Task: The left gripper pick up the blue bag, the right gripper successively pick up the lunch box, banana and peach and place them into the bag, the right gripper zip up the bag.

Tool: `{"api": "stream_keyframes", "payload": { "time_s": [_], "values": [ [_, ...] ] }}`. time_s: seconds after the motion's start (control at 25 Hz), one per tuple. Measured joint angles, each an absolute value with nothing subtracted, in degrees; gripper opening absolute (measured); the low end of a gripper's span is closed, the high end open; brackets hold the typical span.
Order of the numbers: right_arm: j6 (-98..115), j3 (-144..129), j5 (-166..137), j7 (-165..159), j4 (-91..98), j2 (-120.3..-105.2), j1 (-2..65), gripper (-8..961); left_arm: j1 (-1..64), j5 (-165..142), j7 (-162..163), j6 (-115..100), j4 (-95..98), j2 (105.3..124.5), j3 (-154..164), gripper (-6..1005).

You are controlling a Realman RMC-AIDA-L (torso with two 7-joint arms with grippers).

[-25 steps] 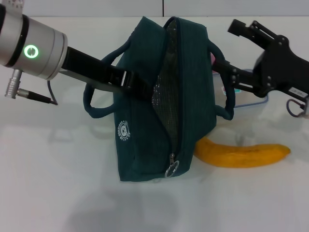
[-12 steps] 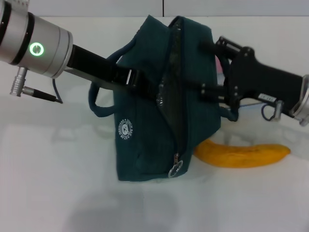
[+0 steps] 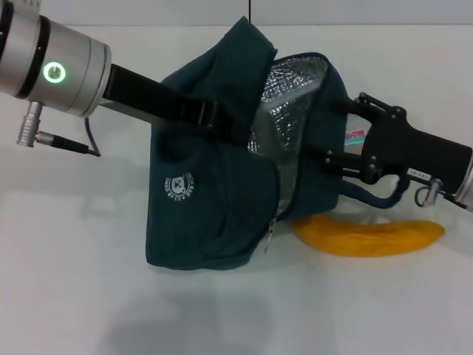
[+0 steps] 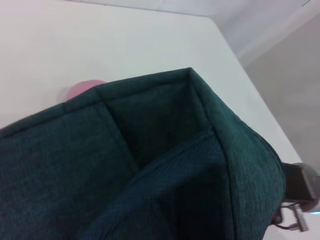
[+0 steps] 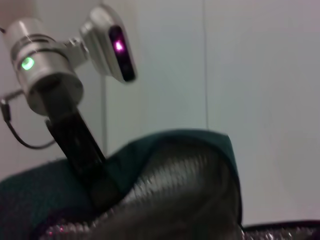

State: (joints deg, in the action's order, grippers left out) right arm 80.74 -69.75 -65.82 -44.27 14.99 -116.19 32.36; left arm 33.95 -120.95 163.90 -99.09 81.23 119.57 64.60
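The blue bag (image 3: 199, 214) stands tilted on the table, its mouth gaping so the foil lining (image 3: 292, 103) shows. My left gripper (image 3: 240, 135) is shut on the bag's upper edge. My right gripper (image 3: 331, 132) reaches in from the right against the bag's side, open, with its fingers spread above the lunch box (image 3: 355, 137), of which only the sticker shows. The banana (image 3: 369, 235) lies on the table below that gripper. The peach (image 4: 82, 90) peeks out behind the bag (image 4: 165, 165) in the left wrist view and is hidden in the head view.
The zipper pull (image 3: 270, 240) dangles at the bag's lower front. One bag handle (image 3: 388, 196) loops under the right gripper. The right wrist view looks across the lining (image 5: 180, 200) at the left arm (image 5: 75, 135). The white table (image 3: 89, 296) lies in front.
The bag has tilted and its mouth has spread, baring more lining. The right gripper dropped lower above the lunch box.
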Motion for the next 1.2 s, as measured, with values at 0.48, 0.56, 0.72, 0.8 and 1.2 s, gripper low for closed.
{"api": "stream_keyframes", "payload": {
  "time_s": [0.48,0.56,0.72,0.8,1.2],
  "values": [
    [80.6,-69.3,-60.7,-45.4,13.7,-116.08,30.7,827,33.2,-119.6,161.4,-96.4,76.1,119.57,64.6,41],
    [81.2,-69.3,-56.4,-45.5,13.9,-115.80,29.0,824,33.0,-119.7,161.2,-96.2,76.1,119.60,64.6,41],
    [79.8,-69.2,-51.0,-48.0,13.6,-115.46,26.5,818,33.0,-119.5,161.1,-96.1,76.1,119.62,64.6,41],
    [76.8,-69.2,-49.9,-51.5,13.4,-115.36,26.0,815,33.1,-119.5,161.1,-96.1,76.1,119.62,64.6,41],
    [65.4,-69.2,-48.5,-69.7,11.7,-115.34,25.7,801,33.7,-119.5,161.1,-96.2,76.1,119.56,64.6,41]
  ]
}}
